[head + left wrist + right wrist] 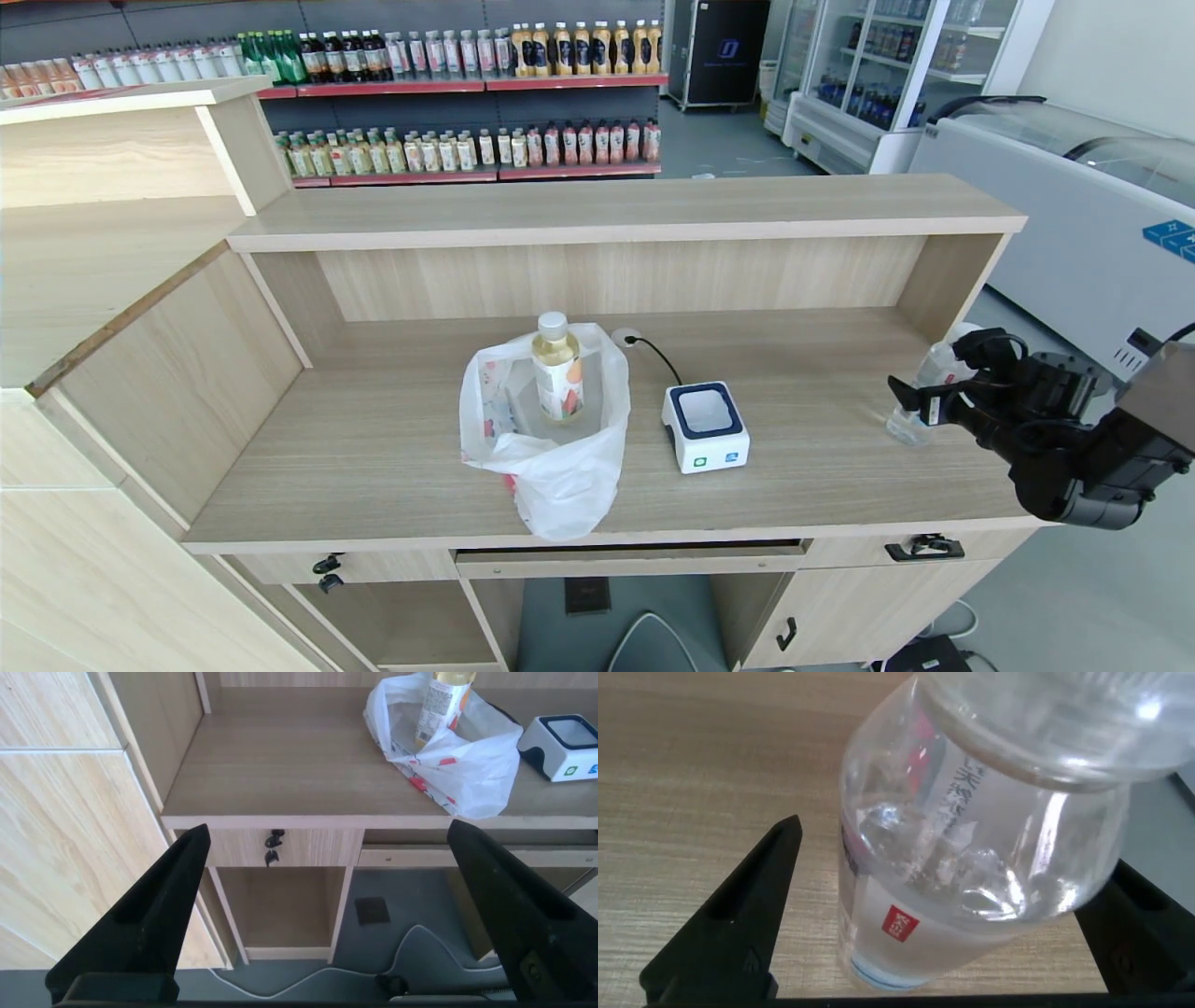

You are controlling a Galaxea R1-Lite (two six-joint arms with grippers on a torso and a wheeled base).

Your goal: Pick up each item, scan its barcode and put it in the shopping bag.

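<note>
Counter: bag, scanner, clear bottle

- This is a shop, a small convenience store seen from behind its checkout.
- Long shelves with red edge strips run along the back wall, packed in two tiers with rows of bottled drinks lined up by kind.
- Glass-door coolers stocked with more drinks stand at the far right, and a white chest freezer with a curved glass lid sits nearer.
- The wooden desk has a raised customer ledge across its front, like a cashier's counter.
- On it sit a corded white barcode scanner and a plastic shopping bag holding a drink bottle.
</note>
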